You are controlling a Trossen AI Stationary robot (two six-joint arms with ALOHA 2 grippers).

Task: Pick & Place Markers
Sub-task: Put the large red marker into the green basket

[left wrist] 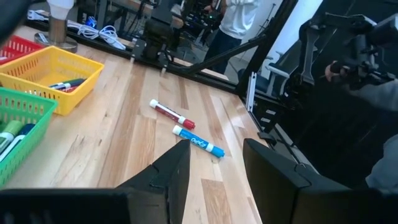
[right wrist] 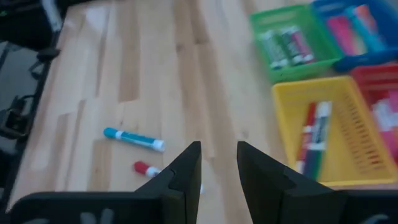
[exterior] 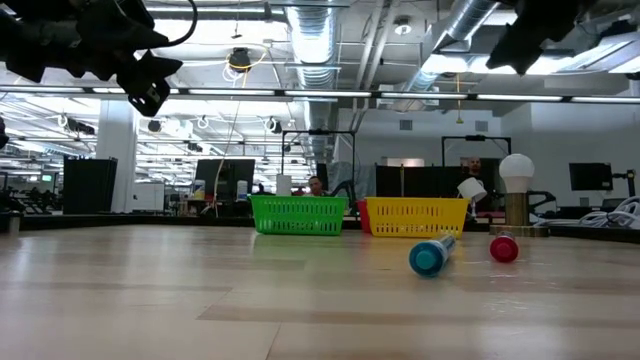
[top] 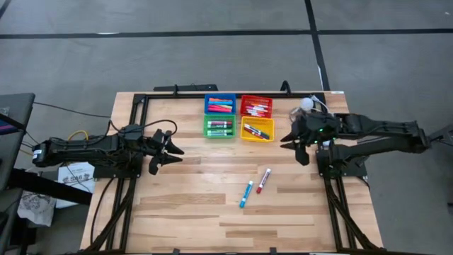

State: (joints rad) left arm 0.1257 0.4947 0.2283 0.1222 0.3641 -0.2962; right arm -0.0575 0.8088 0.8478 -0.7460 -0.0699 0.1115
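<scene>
While both dark arms hang above the pale wooden plank counter (top: 184,205), two loose markers lie at lower centre of the high view: a blue-capped white-barrelled felt-tip marker (top: 245,194) and, just beside it on the right, a red-capped white-barrelled felt-tip marker (top: 263,180). More markers fill four small square plastic bins at upper centre: blue bin (top: 220,104), red bin (top: 256,106), green bin (top: 219,127), yellow bin (top: 257,129). Left gripper (top: 161,149), centre left: released, fingers parted, empty. Right gripper (top: 296,145), centre right: likewise parted, grasping nothing.
</scene>
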